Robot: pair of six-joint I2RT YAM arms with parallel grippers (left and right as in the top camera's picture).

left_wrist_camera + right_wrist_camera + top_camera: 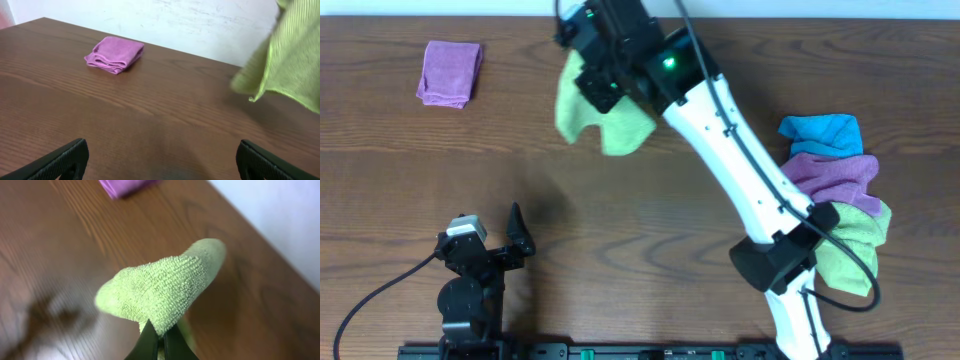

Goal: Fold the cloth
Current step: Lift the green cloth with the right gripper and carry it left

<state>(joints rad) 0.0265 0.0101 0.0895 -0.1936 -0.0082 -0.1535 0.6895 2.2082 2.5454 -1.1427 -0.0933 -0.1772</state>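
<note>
The lime-green cloth hangs bunched from my right gripper, lifted above the far middle of the table. In the right wrist view the two black fingers are shut on a fold of the cloth. The cloth also shows at the right edge of the left wrist view, hanging in the air. No white tag is visible. My left gripper sits near the front left, open and empty; its fingertips show at the bottom corners of its wrist view.
A folded purple cloth lies at the far left, also in the left wrist view. A pile at the right holds a blue cloth, a purple cloth and another lime-green cloth.
</note>
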